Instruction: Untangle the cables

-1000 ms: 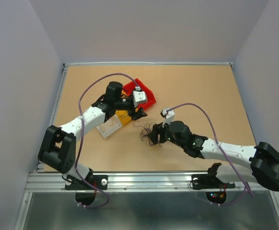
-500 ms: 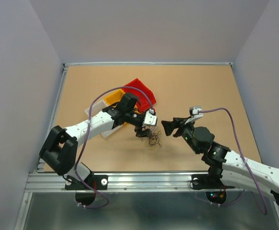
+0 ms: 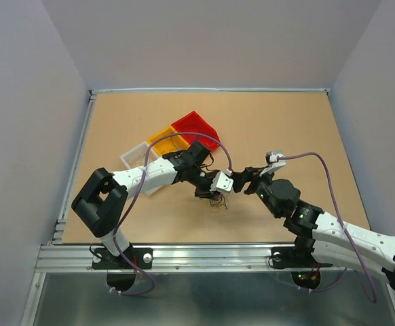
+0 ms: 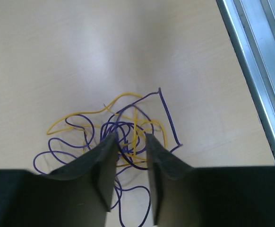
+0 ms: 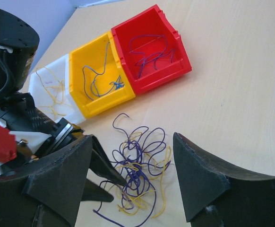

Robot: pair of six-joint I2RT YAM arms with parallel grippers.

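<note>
Tangled cables at mid-table
The cables, judged light, limp and snag-prone, are straddled by the left gripper, held narrowly parted over the core, and the right gripper, spread wide. A free outer loop is best taken. Bins are seen farther left.

Overhead plus wrist close-ups of cables
</note>
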